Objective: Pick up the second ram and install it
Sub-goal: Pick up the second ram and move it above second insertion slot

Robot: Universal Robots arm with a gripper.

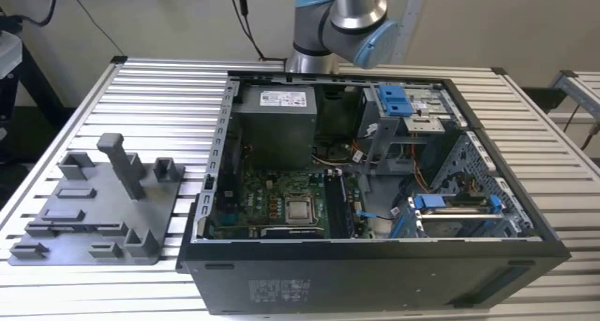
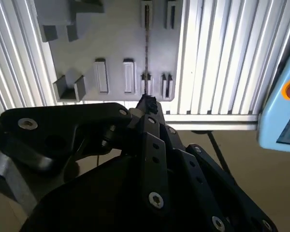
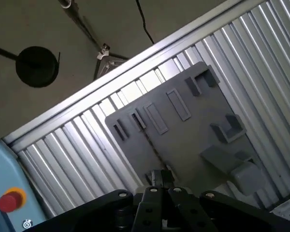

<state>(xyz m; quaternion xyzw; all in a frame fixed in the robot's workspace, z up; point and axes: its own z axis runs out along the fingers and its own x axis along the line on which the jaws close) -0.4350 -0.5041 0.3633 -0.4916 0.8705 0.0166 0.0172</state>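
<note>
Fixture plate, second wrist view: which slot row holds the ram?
The row in line with the gripper: the second ram stands on edge in it, a thin dark strip. The parallel row nearer the edge of the fixture plate is bare.

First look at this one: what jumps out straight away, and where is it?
The open computer case fills the middle of the slatted table in the exterior view, with a grey fixture plate at that view's left. In the second wrist view the black hand hangs above the plate, in line with the ram, a thin dark strip across it.
</note>
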